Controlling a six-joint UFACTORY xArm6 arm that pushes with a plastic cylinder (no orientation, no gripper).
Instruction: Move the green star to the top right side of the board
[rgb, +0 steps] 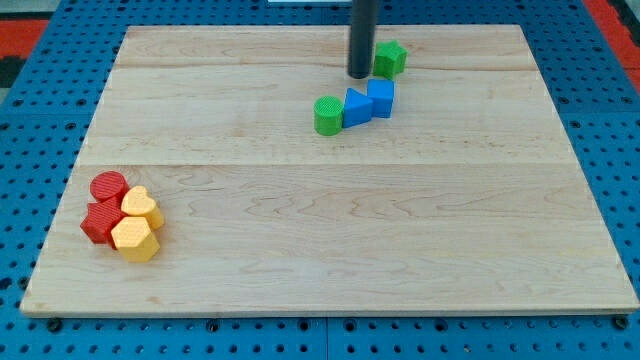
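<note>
Resting on the pale wooden board (300, 240), my tip (359, 74) seems to touch the small green star block (390, 59), which sits just to its right, toward the view's top right.

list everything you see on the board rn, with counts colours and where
green star: 1, green, top centre-right, just right of my tip
green cylinder: 1, green, below my tip, left end of a row
blue blocks: 2, blue, right of the green cylinder, touching each other
red blocks: 2, red, lower left cluster
yellow blocks: 2, yellow, same cluster, right of the red ones
board: 1, pale wood, on a blue pegboard
my tip: 1, dark rod, beside the green star on its left
</note>
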